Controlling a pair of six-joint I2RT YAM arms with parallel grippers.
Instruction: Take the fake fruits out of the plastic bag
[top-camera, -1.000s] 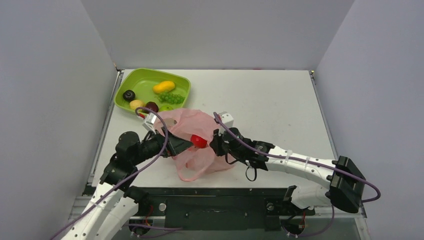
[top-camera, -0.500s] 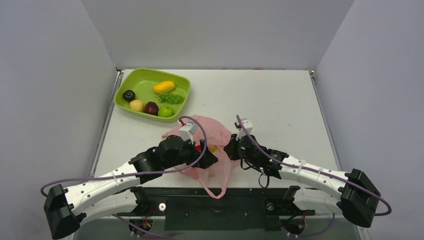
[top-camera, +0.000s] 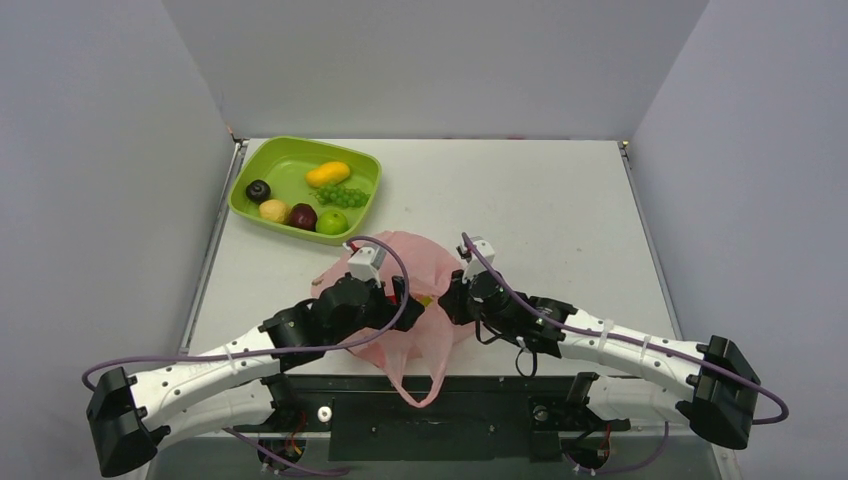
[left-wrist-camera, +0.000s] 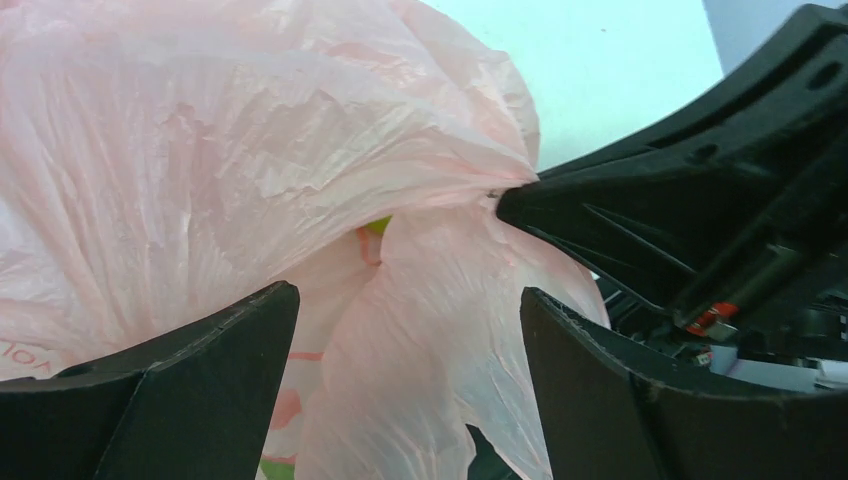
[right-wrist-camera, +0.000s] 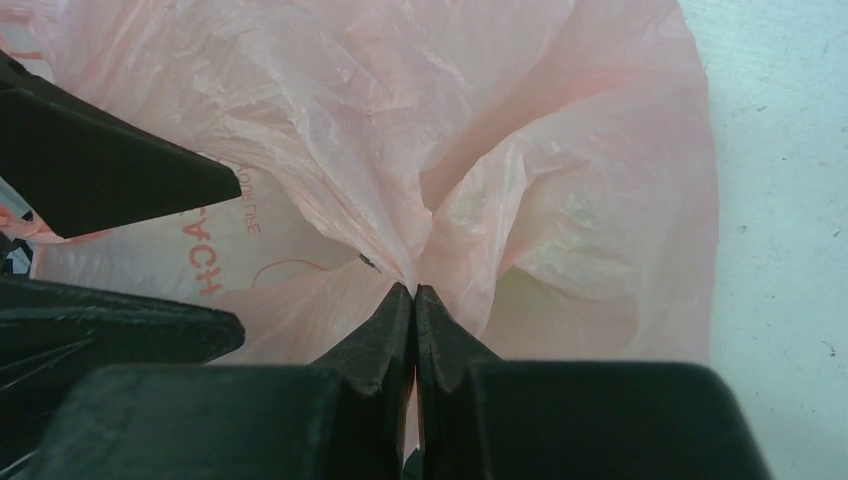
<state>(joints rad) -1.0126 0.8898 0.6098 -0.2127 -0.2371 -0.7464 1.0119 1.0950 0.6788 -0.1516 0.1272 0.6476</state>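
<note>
Grey walls (top-camera: 430, 60) enclose table (top-camera: 540, 200) bearing plastic bag (top-camera: 418, 255)

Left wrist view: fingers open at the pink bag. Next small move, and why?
Probably close the left fingers on the bag fold between them: the right fingers pinch the film shut beside it, so a second grip could pull the mouth open.

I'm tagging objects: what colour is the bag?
The bag is translucent pale pink, clearest in the right wrist view.

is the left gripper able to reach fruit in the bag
Probably not yet: left gripper is open, but bunched bag hides the fruit; only a little shows between the grippers.
</note>
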